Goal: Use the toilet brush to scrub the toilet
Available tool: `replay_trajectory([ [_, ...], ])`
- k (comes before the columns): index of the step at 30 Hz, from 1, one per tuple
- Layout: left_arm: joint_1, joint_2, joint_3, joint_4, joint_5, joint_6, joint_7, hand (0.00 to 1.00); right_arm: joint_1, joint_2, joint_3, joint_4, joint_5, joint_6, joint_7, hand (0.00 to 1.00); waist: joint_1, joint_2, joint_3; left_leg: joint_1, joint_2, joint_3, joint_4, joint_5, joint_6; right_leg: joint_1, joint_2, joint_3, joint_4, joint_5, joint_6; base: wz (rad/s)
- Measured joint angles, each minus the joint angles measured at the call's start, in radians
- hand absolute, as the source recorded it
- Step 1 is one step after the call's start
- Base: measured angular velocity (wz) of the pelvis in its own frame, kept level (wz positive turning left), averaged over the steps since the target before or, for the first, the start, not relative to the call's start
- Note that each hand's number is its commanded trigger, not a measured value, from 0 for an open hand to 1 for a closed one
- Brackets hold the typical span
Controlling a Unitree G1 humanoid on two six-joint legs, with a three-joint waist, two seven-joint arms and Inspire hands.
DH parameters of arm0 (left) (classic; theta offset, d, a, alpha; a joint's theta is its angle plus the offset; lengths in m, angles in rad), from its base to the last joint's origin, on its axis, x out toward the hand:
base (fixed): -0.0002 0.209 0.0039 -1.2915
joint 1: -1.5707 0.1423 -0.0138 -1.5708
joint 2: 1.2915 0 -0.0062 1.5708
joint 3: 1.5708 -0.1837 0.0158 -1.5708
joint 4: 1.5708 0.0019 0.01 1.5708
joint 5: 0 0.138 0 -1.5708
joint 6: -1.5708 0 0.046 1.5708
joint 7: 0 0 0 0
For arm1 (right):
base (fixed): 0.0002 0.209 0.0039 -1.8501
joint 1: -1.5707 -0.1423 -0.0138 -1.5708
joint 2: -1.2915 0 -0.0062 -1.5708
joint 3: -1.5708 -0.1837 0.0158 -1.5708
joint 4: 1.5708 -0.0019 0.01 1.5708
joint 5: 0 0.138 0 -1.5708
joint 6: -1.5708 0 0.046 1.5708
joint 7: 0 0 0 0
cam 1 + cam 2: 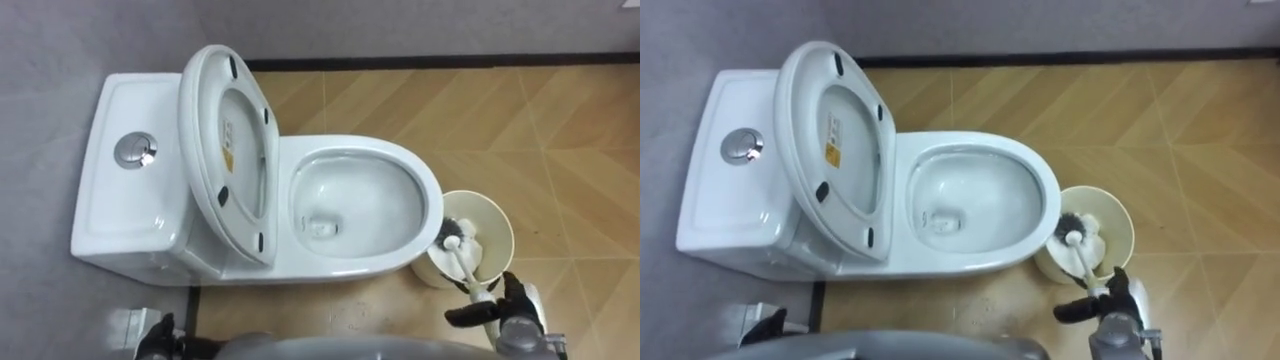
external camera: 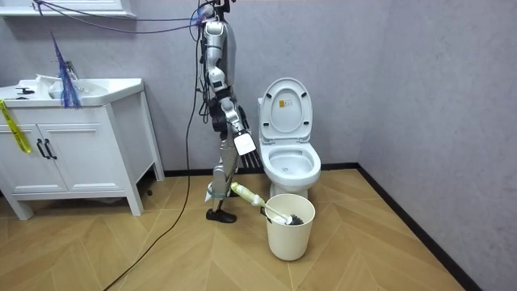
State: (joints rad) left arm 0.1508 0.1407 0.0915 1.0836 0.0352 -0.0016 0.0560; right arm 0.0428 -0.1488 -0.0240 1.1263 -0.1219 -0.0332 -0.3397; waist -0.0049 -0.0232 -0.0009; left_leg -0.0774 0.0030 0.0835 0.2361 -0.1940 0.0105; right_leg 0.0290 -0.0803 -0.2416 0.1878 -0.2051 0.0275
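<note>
Barely getting going here. Holding the right hand open above the toilet brush's handle, not gripping it yet, low off the front of the toilet bowl (image 1: 432, 205). Showing the left hand (image 1: 155, 338) low on the bowl's cistern side, can't tell about those fingers. The bristle end sits down in the cream bucket (image 1: 500, 215) just beside the bowl. Further back, propping the toilet seat (image 1: 203, 160) up over the cistern (image 1: 120, 205). Not touching the bowl yet, so leaving all the scrubbing to do.
</note>
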Motion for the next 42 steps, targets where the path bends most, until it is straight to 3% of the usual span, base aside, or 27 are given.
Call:
replay_trajectory([
  [9,-0.099,0.020,-0.056,0.060,-0.027,-0.016,0.001,0.00,-0.136,-0.013,-0.019,0.114,0.041,-0.014,-0.144,0.00,0.010,0.024,0.0111,-0.193,0.003,-0.004,0.069,0.013,0.015,-0.192,-0.010,-0.011,0.064,0.009,-0.003,0.03],
  [13,-0.177,0.023,-0.101,0.069,-0.046,-0.016,0.001,0.00,-0.240,-0.056,-0.029,0.178,0.098,-0.019,-0.177,0.00,0.011,0.045,0.0230,-0.334,0.001,-0.004,0.133,0.018,0.025,-0.335,-0.026,-0.015,0.147,0.007,-0.003,0.03],
  [17,-0.253,0.029,-0.125,0.080,-0.089,-0.015,0.015,0.00,-0.307,-0.091,-0.043,0.190,0.120,-0.014,-0.205,0.00,0.012,0.043,0.0294,-0.445,0.000,0.006,0.184,0.023,0.038,-0.466,-0.046,-0.004,0.235,-0.001,-0.002,0.00],
  [22,-0.322,0.036,-0.210,0.074,-0.124,-0.012,0.024,0.00,-0.361,-0.110,-0.011,0.191,0.160,0.006,-0.218,0.00,0.018,0.038,0.0450,-0.603,-0.001,0.005,0.284,0.009,0.055,-0.634,-0.071,0.010,0.373,-0.035,-0.004,0.01],
  [24,-0.351,0.034,-0.234,0.066,-0.129,-0.011,0.027,0.00,-0.369,-0.125,0.011,0.193,0.183,0.012,-0.217,0.00,0.023,0.039,0.0477,-0.664,-0.003,0.005,0.325,0.008,0.058,-0.699,-0.079,0.016,0.425,-0.046,-0.007,0.06],
  [29,-0.435,0.036,-0.263,-0.008,-0.202,-0.013,0.049,0.00,-0.404,-0.184,0.042,0.193,0.198,0.013,-0.220,0.00,0.035,0.041,0.0519,-0.831,-0.017,0.009,0.490,-0.023,0.066,-0.883,-0.127,0.036,0.634,-0.119,-0.017,0.13],
  [34,-0.466,0.031,-0.284,-0.103,-0.202,-0.026,0.057,0.00,-0.450,-0.206,0.081,0.192,0.197,0.013,-0.226,0.00,0.032,0.043,0.0530,-0.944,-0.016,0.010,0.610,-0.048,0.064,-0.999,-0.146,0.052,0.765,-0.160,-0.029,0.04],
  [38,-0.473,0.045,-0.315,-0.183,-0.202,-0.027,0.069,0.00,-0.469,-0.223,0.100,0.193,0.212,0.031,-0.222,0.00,0.039,0.049,0.0544,-1.032,-0.015,0.004,0.713,-0.078,0.061,-1.082,-0.160,0.055,0.872,-0.200,-0.038,0.09],
  [42,-0.459,0.060,-0.357,-0.250,-0.201,-0.030,0.074,0.00,-0.492,-0.257,0.143,0.190,0.218,0.035,-0.223,0.00,0.043,0.062,0.0582,-1.105,-0.014,0.011,0.764,-0.085,0.064,-1.159,-0.170,0.066,0.933,-0.214,-0.043,0.05],
])
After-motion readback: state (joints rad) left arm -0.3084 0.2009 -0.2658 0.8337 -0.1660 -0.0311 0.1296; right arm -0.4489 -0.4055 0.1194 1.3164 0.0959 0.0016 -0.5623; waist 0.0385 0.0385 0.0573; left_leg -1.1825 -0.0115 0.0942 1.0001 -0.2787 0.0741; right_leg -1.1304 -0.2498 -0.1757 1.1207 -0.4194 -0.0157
